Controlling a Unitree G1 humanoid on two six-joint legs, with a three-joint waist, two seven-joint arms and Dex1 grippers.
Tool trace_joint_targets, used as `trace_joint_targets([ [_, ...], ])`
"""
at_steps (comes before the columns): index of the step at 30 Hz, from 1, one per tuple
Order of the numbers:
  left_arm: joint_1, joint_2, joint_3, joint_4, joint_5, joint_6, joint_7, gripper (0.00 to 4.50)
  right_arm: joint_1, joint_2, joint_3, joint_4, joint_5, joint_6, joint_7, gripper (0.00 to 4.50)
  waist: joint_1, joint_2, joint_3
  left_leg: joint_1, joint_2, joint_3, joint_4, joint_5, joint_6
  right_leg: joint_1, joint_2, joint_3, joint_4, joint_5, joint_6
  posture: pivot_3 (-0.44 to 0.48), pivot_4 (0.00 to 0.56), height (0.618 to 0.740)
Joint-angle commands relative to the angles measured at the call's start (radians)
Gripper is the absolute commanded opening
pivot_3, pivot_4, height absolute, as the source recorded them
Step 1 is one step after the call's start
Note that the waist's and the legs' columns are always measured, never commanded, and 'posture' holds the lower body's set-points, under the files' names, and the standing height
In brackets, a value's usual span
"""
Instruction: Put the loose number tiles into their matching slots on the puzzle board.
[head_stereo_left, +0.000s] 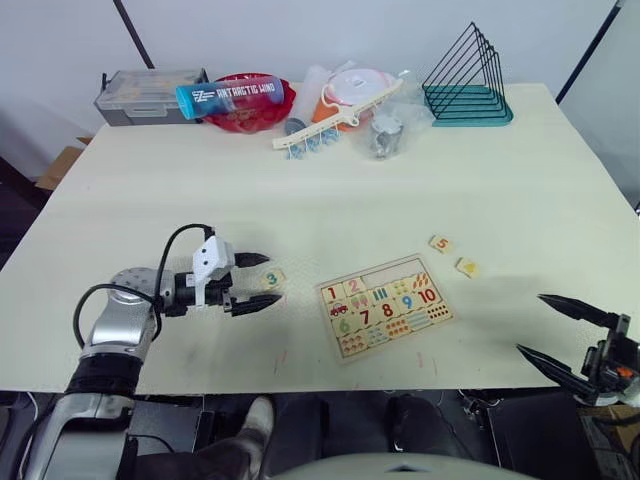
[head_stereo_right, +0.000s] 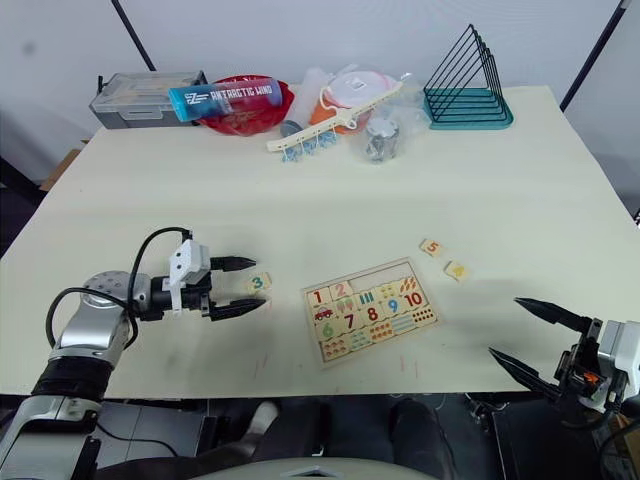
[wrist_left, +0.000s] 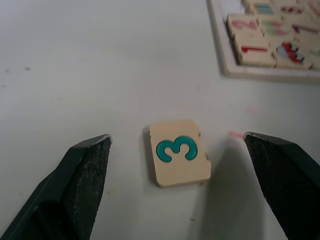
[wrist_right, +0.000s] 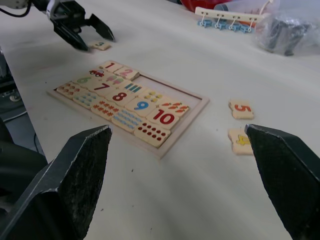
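The puzzle board (head_stereo_left: 398, 271) lies flat near the table's front, between my two arms. Tiles 1 (head_stereo_left: 333, 293) and 2 (head_stereo_left: 354, 287) sit at the left end of its top row; the remaining slots (wrist_right: 162, 91) in that row are bare wood. A green 3 tile (wrist_left: 180, 151) lies on the table left of the board, between the fingers of my open left gripper (head_stereo_left: 273, 278), apart from both. The red 5 tile (head_stereo_left: 441, 244) and yellow 4 tile (head_stereo_left: 467, 267) lie right of the board. My right gripper (head_stereo_left: 530, 323) hangs open and empty at the front right.
Along the far edge stand a grey parts box (head_stereo_left: 150, 95), a red bowl (head_stereo_left: 262, 112) with a blue can (head_stereo_left: 230, 96) across it, a white clip rail (head_stereo_left: 320, 130), plastic bags (head_stereo_left: 385, 125) and a teal wire rack (head_stereo_left: 468, 85). The table's front edge runs just below the board.
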Motion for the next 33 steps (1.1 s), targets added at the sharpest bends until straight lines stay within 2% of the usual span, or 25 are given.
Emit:
trace_joint_targets([
  [1, -0.013, 0.041, -0.015, -0.023, 0.034, 0.022, 0.003, 4.49, -0.005, -0.024, -0.017, -0.032, 0.014, 0.001, 0.015, 4.50, 0.000, 0.000, 0.000, 0.000, 0.000, 0.000, 0.000, 0.000, 0.000, 0.000, 0.000, 0.000, 0.000, 0.000, 0.000, 0.000, 0.150, 0.740],
  [6, -0.006, 0.073, -0.023, -0.077, 0.056, 0.067, 0.018, 4.49, -0.013, -0.028, -0.017, -0.025, 0.012, 0.000, 0.020, 4.50, 0.000, 0.000, 0.000, 0.000, 0.000, -0.001, 0.000, 0.000, 0.000, 0.000, 0.000, 0.000, 0.000, 0.000, 0.000, 0.000, 0.150, 0.740],
  [14, 0.001, 0.065, -0.039, -0.137, 0.051, 0.134, 0.032, 4.49, -0.045, -0.026, -0.001, -0.011, -0.001, -0.003, 0.028, 4.50, 0.002, 0.000, 0.000, 0.000, 0.000, -0.001, 0.000, 0.000, 0.000, 0.000, 0.000, 0.000, 0.000, 0.000, 0.000, 0.000, 0.150, 0.740],
  [17, 0.003, 0.062, -0.037, -0.139, 0.040, 0.156, 0.035, 3.46, -0.047, -0.024, -0.001, -0.011, -0.002, -0.004, 0.031, 4.50, 0.001, 0.000, 0.000, 0.000, 0.000, -0.001, 0.000, 0.000, 0.000, 0.000, 0.000, 0.000, 0.000, 0.000, 0.000, 0.000, 0.150, 0.740],
  [21, -0.002, 0.063, -0.037, -0.128, 0.045, 0.152, 0.039, 1.37, -0.039, -0.018, -0.002, -0.016, -0.003, -0.009, 0.031, 4.50, 0.000, 0.000, 0.000, 0.000, 0.000, -0.001, 0.000, 0.000, 0.000, 0.000, 0.000, 0.000, 0.000, 0.000, 0.000, 0.000, 0.150, 0.740],
  [22, -0.002, 0.063, -0.037, -0.128, 0.045, 0.151, 0.038, 0.98, -0.037, -0.015, -0.001, -0.017, -0.004, -0.011, 0.031, 4.50, 0.001, 0.000, 0.000, 0.000, 0.000, -0.001, 0.000, 0.000, 0.000, 0.000, 0.000, 0.000, 0.000, 0.000, 0.000, 0.000, 0.150, 0.740],
  [28, -0.005, 0.077, -0.028, -0.157, 0.026, 0.170, 0.019, 0.93, -0.026, -0.008, -0.005, -0.036, 0.006, -0.008, 0.020, 4.50, 0.000, 0.000, 0.000, 0.000, 0.000, 0.000, 0.000, 0.000, 0.000, 0.000, 0.000, 0.000, 0.000, 0.000, 0.000, 0.000, 0.150, 0.740],
  [33, -0.007, 0.114, -0.007, -0.258, -0.010, 0.231, 0.000, 0.93, -0.038, 0.004, 0.015, -0.040, 0.008, -0.007, 0.012, 4.50, 0.001, 0.000, 0.000, 0.000, 0.000, -0.001, 0.000, 0.000, 0.000, 0.000, 0.000, 0.000, 0.000, 0.000, 0.000, 0.000, 0.150, 0.740],
])
